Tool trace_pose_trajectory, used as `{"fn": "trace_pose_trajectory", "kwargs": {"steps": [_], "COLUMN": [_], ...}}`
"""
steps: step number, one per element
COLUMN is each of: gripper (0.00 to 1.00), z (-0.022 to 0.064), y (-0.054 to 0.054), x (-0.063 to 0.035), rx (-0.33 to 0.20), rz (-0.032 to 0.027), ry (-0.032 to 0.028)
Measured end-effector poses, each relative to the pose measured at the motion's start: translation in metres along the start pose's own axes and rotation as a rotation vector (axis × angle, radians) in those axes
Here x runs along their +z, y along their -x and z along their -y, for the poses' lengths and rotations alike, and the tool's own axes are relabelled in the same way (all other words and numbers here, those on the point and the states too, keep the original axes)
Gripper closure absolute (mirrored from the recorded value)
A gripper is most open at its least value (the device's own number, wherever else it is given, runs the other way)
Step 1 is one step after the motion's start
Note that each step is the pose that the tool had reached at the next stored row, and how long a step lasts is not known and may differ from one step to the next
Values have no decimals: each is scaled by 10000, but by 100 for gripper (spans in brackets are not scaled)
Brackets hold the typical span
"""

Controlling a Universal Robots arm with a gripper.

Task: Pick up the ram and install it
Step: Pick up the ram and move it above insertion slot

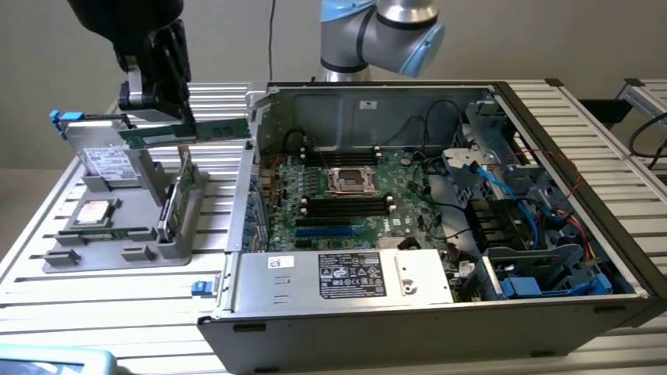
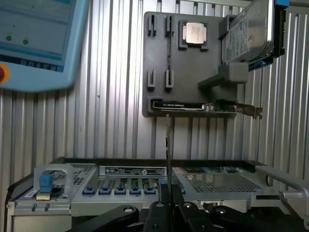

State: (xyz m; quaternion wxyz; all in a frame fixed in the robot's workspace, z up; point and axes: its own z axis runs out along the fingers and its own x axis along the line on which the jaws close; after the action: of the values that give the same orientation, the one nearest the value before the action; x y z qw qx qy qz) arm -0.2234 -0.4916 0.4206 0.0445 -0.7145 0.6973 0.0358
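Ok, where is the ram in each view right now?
Exterior view: the ram is held level in the end effector, above the grey tray, on the exterior view's left of the computer case.
Wrist view: the ram shows edge-on, a thin strip clamped in the end effector.
Shared landmark: the grey tray with the silver processor chip.

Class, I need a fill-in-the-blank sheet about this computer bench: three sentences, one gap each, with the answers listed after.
1. The jaws are ___ on the ram.
2. The ram hangs to the exterior view's ___ of the motherboard.
3. The silver chip lies on a ___ tray.
Missing words: shut; left; gray.
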Motion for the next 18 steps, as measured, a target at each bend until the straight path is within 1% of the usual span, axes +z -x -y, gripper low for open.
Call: {"fn": "trace_pose_trajectory", "kwargs": {"steps": [8,14,18], "gripper": [87,87,87], "z": [365,634,818], "y": [-13,-24,-32], "x": [24,45,64], "rx": [0,1,1], "rz": [11,45,84], "ry": [-1,-1,-3]}}
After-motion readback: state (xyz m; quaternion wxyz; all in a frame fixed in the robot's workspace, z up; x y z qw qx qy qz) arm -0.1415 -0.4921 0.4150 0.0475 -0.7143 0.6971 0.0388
